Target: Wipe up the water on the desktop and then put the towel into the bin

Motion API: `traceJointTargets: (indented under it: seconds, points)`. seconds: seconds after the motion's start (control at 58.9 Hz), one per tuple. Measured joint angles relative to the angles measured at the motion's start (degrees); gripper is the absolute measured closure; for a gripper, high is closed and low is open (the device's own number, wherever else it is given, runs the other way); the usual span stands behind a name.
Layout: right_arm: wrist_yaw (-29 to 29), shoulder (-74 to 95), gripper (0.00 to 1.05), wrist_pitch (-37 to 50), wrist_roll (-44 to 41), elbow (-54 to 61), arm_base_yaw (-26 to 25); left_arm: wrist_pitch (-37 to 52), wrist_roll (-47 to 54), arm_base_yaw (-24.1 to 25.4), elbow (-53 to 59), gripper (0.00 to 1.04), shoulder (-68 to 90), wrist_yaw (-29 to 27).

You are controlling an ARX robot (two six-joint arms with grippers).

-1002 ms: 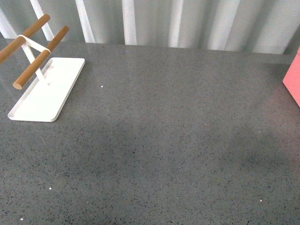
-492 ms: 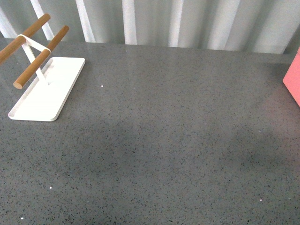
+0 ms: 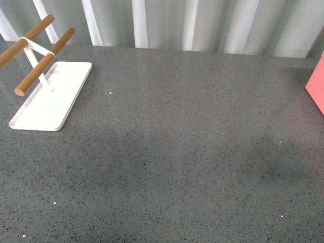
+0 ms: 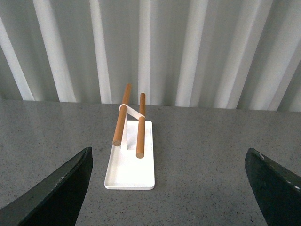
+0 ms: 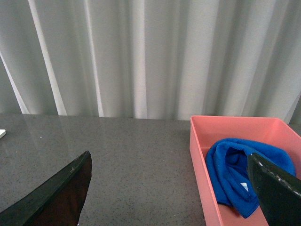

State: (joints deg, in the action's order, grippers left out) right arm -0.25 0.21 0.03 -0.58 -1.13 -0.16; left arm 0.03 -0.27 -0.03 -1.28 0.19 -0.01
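Nothing has moved in the front view over the last second: desktop, white tray with its two wooden bars at 10 o'clock, and the bin corner at 3 o'clock all sit where they were; only faint soft shadows on the stone have shifted slightly.

Towel is lying inside the bin, bunched against the wall, per right wrist view. Looks like the deposit step is done.

Right gripper: jaws spread wide, empty, clear of the towel. Left gripper: same, released, facing the tray.

No puddle visible on the desktop, though thin water film on speckled stone would be hard to spot at this resolution.

Judgement: task essentially complete; nothing left but parking the arms.
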Motion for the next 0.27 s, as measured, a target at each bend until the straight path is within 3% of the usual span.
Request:
traceJointTargets:
  seconds: [0.272]
  points:
    - [0.0, 0.0, 0.07, 0.0, 0.0, 0.0, 0.0, 0.0, 0.0, 0.0, 0.0, 0.07, 0.0, 0.0]
